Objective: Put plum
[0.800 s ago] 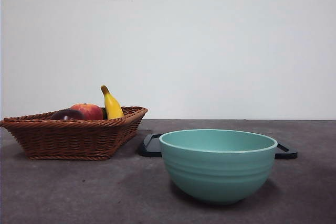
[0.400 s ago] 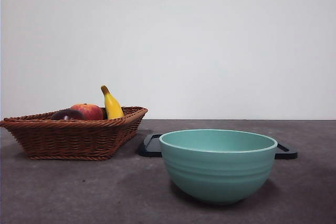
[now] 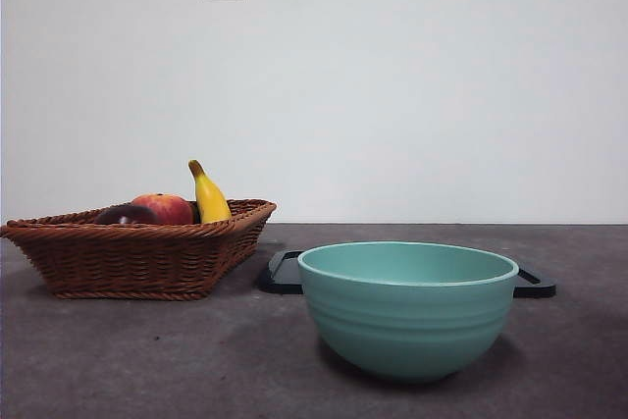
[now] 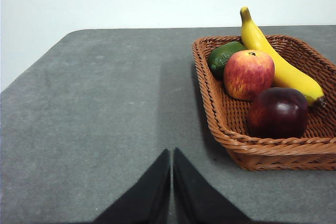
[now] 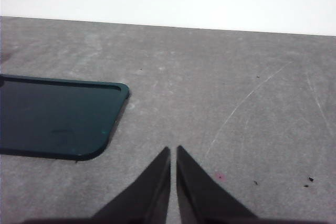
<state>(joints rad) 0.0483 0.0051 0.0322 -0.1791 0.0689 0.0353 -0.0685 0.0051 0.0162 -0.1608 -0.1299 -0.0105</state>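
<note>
Nothing has moved since the earlier frames: both arms wait, and the plum [image 4: 278, 112] lies untouched in the wicker basket [image 4: 220, 124].

Left hand [image 4: 171, 182] hangs low over the table [image 4: 94, 119] beside the basket, jaws pressed together, empty; right hand [image 5: 173, 182] likewise closed, near a dark tray [image 5: 52, 124]. Risks, as a judgement: the plum seems to touch the red-orange fruit [image 4: 248, 74] and sits close to the banana [image 4: 278, 66] and the basket rim, so opening jaws could nudge neighbours or snag the weave. A teal bowl [image 3: 407, 306] stands beside the basket.

Dark maroon plum [image 4: 278, 112], red-orange streaked fruit [image 4: 248, 74], yellow banana [image 4: 273, 59] — brown woven basket [image 4: 220, 114], teal bowl [image 3: 407, 309]
</note>
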